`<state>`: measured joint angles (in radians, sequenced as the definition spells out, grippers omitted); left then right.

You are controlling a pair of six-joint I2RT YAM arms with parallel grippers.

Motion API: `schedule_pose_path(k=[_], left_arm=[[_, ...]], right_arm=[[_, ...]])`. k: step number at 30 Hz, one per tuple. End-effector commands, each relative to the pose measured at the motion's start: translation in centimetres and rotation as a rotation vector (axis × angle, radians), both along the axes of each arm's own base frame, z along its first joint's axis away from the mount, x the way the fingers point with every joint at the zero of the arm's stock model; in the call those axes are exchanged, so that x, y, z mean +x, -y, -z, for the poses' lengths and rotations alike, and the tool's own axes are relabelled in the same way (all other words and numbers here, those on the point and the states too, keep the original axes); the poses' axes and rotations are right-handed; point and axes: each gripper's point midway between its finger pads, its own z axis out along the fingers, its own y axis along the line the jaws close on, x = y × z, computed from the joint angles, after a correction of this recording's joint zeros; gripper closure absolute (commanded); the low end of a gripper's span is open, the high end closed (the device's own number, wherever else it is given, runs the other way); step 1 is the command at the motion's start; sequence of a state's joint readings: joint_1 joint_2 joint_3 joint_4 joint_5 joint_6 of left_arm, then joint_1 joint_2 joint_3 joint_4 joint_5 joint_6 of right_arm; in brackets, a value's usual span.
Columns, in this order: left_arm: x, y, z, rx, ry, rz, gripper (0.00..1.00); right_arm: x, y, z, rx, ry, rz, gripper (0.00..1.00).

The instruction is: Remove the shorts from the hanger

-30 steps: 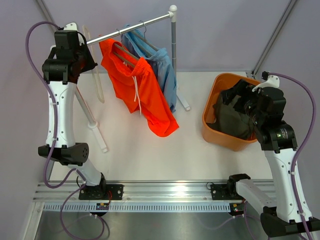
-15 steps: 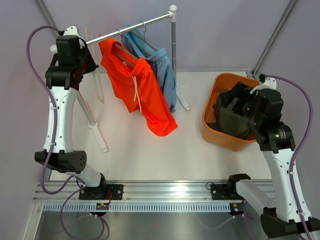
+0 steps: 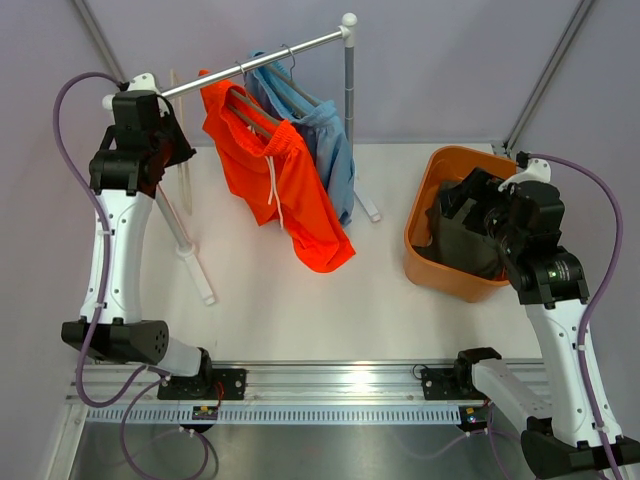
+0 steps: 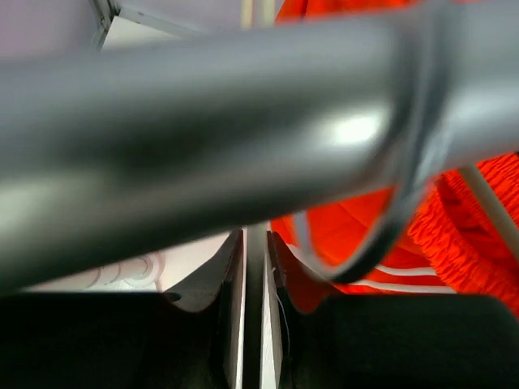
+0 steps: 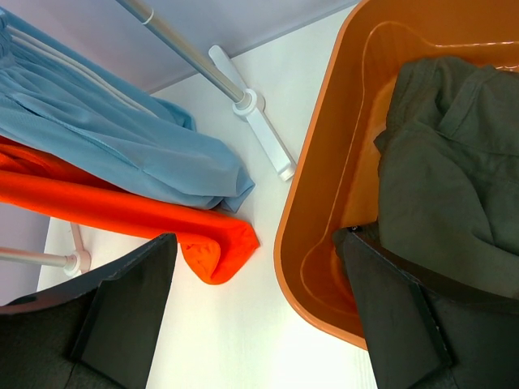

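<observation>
Since dark olive-green cloth shorts (image 3: 460,245) lie in orange tub (image 3: 412,232), right tool (image 5: 255,243) held wide; left tool (image 4: 255,243), narrow, set at grey metal rail (image 4: 203,121).

Top external: high up, looks down on the rail (image 3: 255,62) from its near side. Left wrist: very close to the rail, blurred. Right wrist: well right of the rail, looking back toward it. All three views share the orange shorts (image 3: 285,190).
</observation>
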<state>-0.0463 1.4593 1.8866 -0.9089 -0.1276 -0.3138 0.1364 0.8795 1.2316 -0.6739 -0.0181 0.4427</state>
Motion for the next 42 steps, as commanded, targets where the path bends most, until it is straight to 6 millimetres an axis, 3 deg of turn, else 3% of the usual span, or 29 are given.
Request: schedule_pose_path(k=[1,7,17,22,25,30,32,35,40,41,42], left_arm=[[-1.4,-0.3,-0.3,0.000,-0.003,-0.004,0.79],[-2.8,-0.3,-1.6,0.000,0.036,-0.002,0.73],[-7.0,-0.7,-5.1,0.025,0.155,-0.019,0.43],[-9.3,-1.2,-6.5,0.036,0.215,-0.048,0.40],[-10.2,-0.5,-7.4,0.026,0.273,-0.015,0.40],[-13.6,1.1,-11.6,-0.007,0.481,0.078,0.40],[-14.4,1.5,-12.3,-0.016,0.515,0.105,0.40],[-14.3,2.6,-12.8,-0.043,0.538,0.163,0.40],[-12.0,5.0,-12.3,-0.100,0.522,0.220,0.41],[-11.9,6.9,-12.3,-0.107,0.515,0.272,0.41],[-11.6,6.4,-12.9,-0.082,0.526,0.213,0.41]], right_arm=[[-0.1,-0.1,-1.0,0.009,0.042,-0.011,0.08],[-0.2,-0.2,-1.0,0.008,0.042,-0.013,0.08],[-0.2,-0.1,-1.0,0.007,0.045,-0.010,0.08],[-0.2,0.0,-0.9,0.006,0.041,-0.007,0.08],[-0.3,-0.1,-0.7,0.007,0.034,-0.009,0.08],[-0.4,-0.1,-0.5,0.006,0.028,-0.008,0.08],[-0.5,0.0,-0.4,0.007,0.027,-0.006,0.08],[-0.5,0.1,-0.3,0.008,0.025,-0.001,0.08],[-0.5,0.1,0.0,0.002,0.015,-0.001,0.08],[-0.5,0.1,0.0,-0.002,0.014,0.000,0.08],[-0.5,0.1,0.0,-0.003,0.014,-0.001,0.08]])
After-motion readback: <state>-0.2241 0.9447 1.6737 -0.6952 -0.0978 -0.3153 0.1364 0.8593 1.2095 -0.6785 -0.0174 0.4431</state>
